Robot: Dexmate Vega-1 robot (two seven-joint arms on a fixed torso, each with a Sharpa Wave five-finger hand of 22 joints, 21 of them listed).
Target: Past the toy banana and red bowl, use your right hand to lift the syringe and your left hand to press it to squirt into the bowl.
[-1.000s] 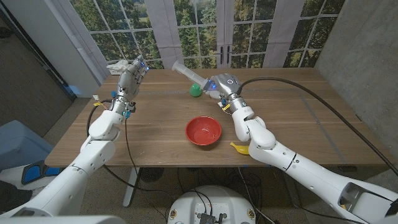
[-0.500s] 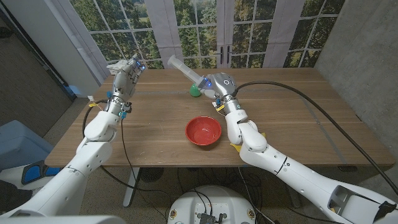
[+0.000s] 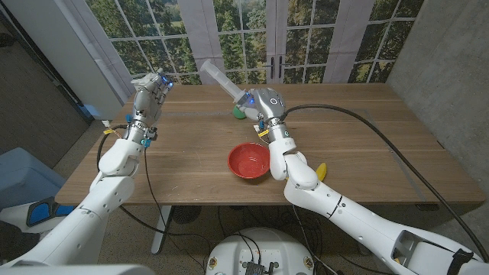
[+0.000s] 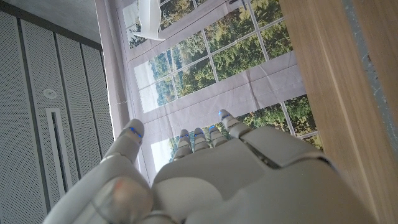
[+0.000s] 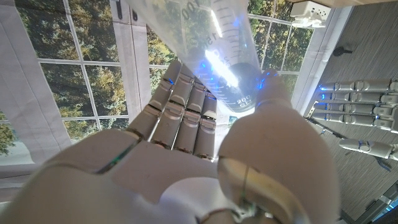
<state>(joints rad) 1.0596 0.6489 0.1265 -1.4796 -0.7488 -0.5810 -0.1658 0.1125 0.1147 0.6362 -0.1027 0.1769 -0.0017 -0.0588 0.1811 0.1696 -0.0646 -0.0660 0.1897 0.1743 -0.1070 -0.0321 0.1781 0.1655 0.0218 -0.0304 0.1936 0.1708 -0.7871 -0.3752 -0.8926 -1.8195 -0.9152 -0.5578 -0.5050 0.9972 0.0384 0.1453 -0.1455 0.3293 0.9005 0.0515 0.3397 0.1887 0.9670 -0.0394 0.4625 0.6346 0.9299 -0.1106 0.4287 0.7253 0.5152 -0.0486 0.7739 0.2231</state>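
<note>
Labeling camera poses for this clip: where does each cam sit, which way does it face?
Head view: on the robot's head, looking down over the table; both arms, left hand, right hand gripping the syringe beyond the red bowl.
Left wrist view: on the left wrist, along the left hand toward the windows.
Right wrist view: on the right wrist, along the right hand and syringe.
Shared: head and right wrist views both show the syringe.

Both arms are glossy white with rounded shells and grey joints. The left hand (image 3: 150,90) and right hand (image 3: 262,102) are silver-grey, with small blue lights at the fingertips (image 4: 134,131). Black cables (image 3: 359,114) run along each arm.
</note>
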